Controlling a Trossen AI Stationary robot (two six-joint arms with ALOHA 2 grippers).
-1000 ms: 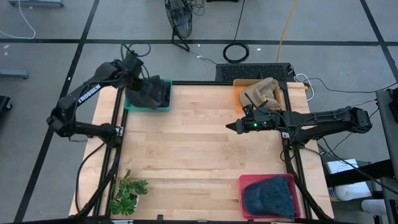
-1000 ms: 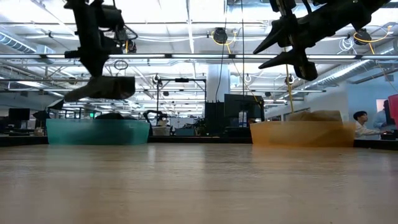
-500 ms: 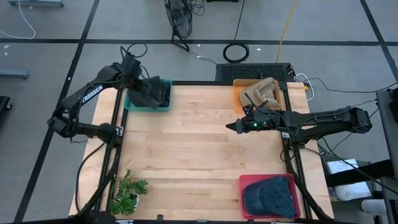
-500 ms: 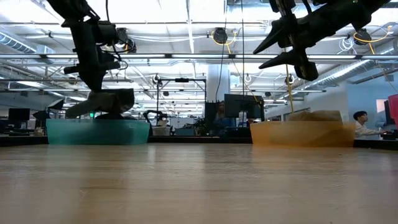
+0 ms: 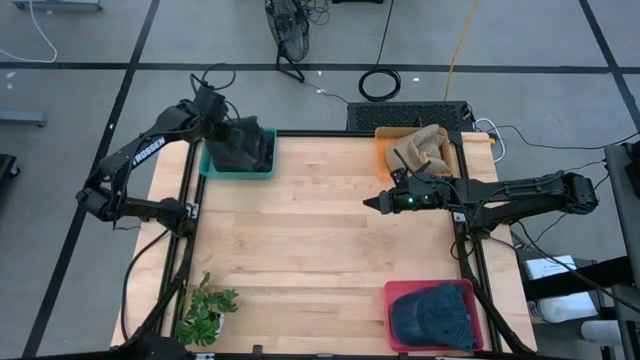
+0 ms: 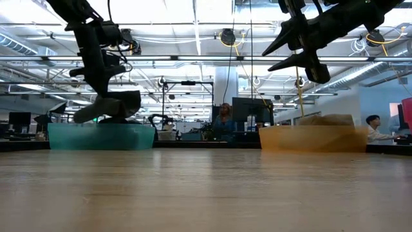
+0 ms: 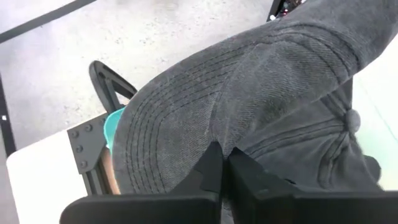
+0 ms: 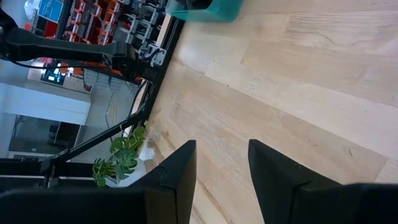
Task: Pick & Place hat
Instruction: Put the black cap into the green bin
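**Grey hat clamped over teal bin**

Left gripper closed tight on the brim of the grey hat, hanging it above the teal bin at the far left corner of the table; in the low view, hat just above the bin rim. Right gripper held in the air over the table's right half, fingers apart, holding nothing. Tan hat lying in the orange bin at the far right corner. Dark blue hat lying in the red bin at the near right corner. Small potted plant at the near left corner
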